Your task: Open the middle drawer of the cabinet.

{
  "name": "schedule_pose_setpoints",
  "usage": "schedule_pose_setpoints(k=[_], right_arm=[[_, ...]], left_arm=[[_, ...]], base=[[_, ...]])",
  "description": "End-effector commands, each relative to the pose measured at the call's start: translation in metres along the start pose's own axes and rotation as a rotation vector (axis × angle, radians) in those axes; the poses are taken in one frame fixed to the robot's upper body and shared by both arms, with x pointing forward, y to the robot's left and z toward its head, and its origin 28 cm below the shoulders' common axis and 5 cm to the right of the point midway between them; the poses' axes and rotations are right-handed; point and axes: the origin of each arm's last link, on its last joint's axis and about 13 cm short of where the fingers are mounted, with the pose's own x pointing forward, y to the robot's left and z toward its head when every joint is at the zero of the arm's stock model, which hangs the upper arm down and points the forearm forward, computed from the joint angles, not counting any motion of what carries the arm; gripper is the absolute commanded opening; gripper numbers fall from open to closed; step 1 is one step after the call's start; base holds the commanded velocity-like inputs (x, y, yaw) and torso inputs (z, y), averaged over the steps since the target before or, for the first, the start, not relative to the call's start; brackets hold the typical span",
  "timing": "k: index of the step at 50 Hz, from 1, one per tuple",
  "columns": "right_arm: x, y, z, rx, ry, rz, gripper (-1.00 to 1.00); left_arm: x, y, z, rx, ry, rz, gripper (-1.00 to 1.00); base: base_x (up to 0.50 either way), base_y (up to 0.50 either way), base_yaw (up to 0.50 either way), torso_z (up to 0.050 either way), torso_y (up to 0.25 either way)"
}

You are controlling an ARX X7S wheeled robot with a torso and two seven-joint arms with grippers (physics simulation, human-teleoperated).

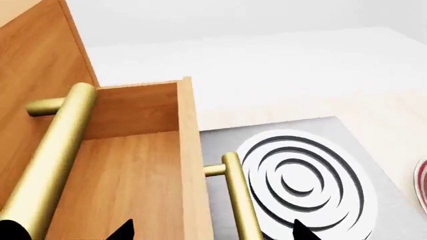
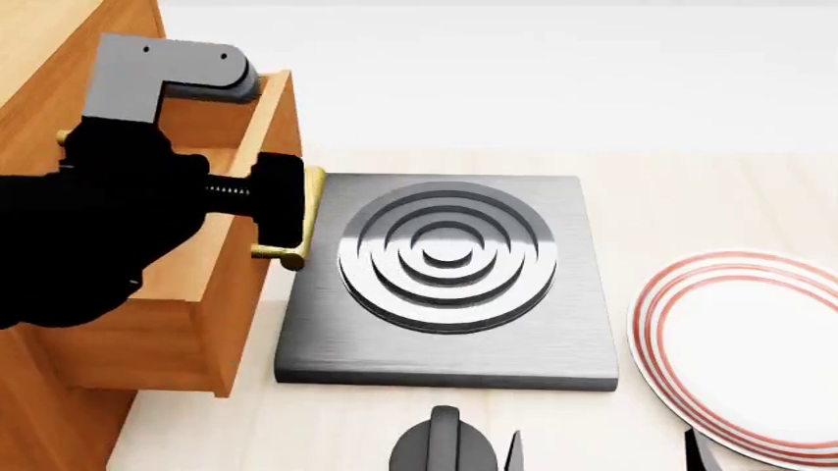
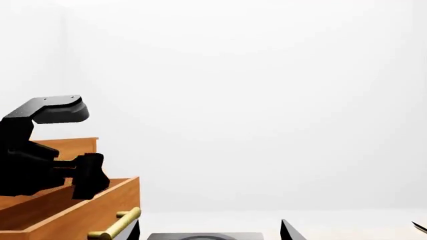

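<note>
Clearly the middle drawer (image 2: 223, 294) stands pulled well out of the cabinet (image 2: 39, 59), its open box reaching toward the grey stove plate (image 2: 452, 285), which I take as the landmark for everything else. The drawer's front panel overhangs the plate's near-cabinet edge, and its brass handle (image 2: 304, 221) sits just above that edge. The left gripper (image 2: 282, 211) is at this handle: its black fingers (image 2: 275, 196) stand on either side of the bar and are spread wide open, so the pads do not press the brass. In the left wrist view the drawer's wooden inside (image 1: 127, 170) lies open and bare, and two brass bars show: a thick near one (image 1: 53, 160), on the cabinet side away from the plate, and a thinner one (image 1: 237, 195) just at the plate's edge.

The stove plate itself carries raised concentric rings (image 2: 445, 250). On the far side of the plate from the cabinet lies a white plate with red rim rings (image 2: 747, 353), apart from it. The right gripper (image 2: 596, 451) hangs at the plate's near edge, its dark fingertips (image 3: 287, 231) spread wide apart and holding nothing.
</note>
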Motion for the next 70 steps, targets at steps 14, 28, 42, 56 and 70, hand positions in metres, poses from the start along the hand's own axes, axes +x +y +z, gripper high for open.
schedule_pose_setpoints(k=[14,28,42,56,70], right_arm=[[0.000,0.000,-0.001,-0.003,0.003,-0.002,1.00],[0.000,0.001,-0.001,-0.005,0.005,0.002,1.00],[0.000,0.001,-0.001,-0.006,0.008,0.005,1.00],[0.000,0.001,-0.002,-0.006,0.012,0.007,1.00],[0.001,0.001,-0.003,-0.007,0.012,0.006,1.00]], left_arm=[[0.004,0.001,-0.004,-0.095,0.075,-0.036,1.00],[0.007,0.003,-0.016,-0.013,0.128,-0.026,1.00],[0.010,0.007,-0.022,-0.072,0.147,-0.007,1.00],[0.011,-0.003,-0.030,-0.087,0.162,-0.073,1.00],[0.011,-0.013,-0.030,-0.077,0.153,-0.121,1.00]], base=[[0.00,0.00,0.00,0.000,0.000],[0.00,0.00,0.00,0.000,0.000],[0.00,0.00,0.00,0.000,0.000],[0.00,0.00,0.00,0.000,0.000],[0.00,0.00,0.00,-0.001,0.000]])
